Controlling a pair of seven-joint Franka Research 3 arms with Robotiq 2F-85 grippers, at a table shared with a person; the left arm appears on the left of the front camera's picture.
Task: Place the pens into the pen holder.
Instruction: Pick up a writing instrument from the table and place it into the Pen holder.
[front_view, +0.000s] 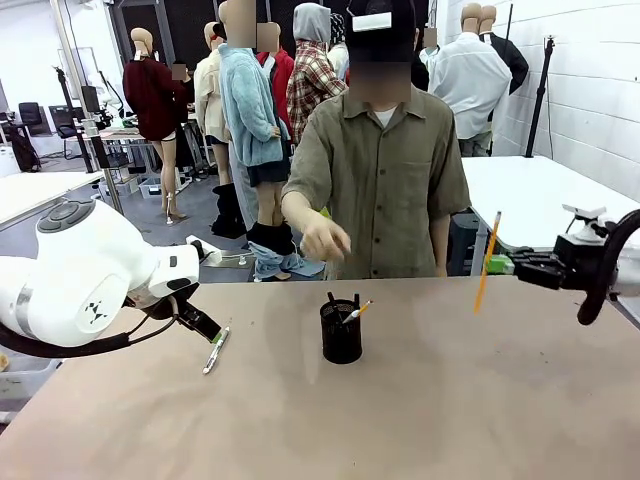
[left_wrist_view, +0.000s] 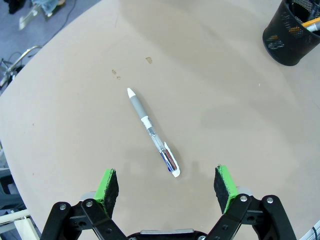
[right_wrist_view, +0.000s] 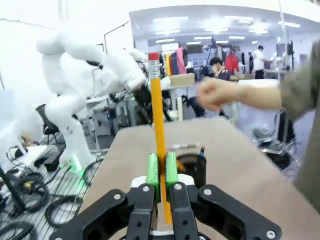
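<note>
Carrying a yellow pencil (front_view: 488, 262) is the step in hand, by my reading: my right claw (front_view: 503, 264) has its pads pinched tight on the shaft, which stands nearly upright, eraser end on top, well to the right of the pen holder (front_view: 341, 335) and clear above the desk (front_view: 450, 410). A few pens already lean inside the holder. My left claw (left_wrist_view: 167, 182) hangs wide open to the left of the holder, over a white pen (left_wrist_view: 152, 132) lying flat on the desk, slanted across the gap between the pads. A person's hand (front_view: 325, 240) hovers just behind the holder. Next I'd swing the pencil leftward until it sits over the holder's mouth, lower the point inside the rim, then let go. The left claw would need a wrist turn before closing on the white pen
</note>
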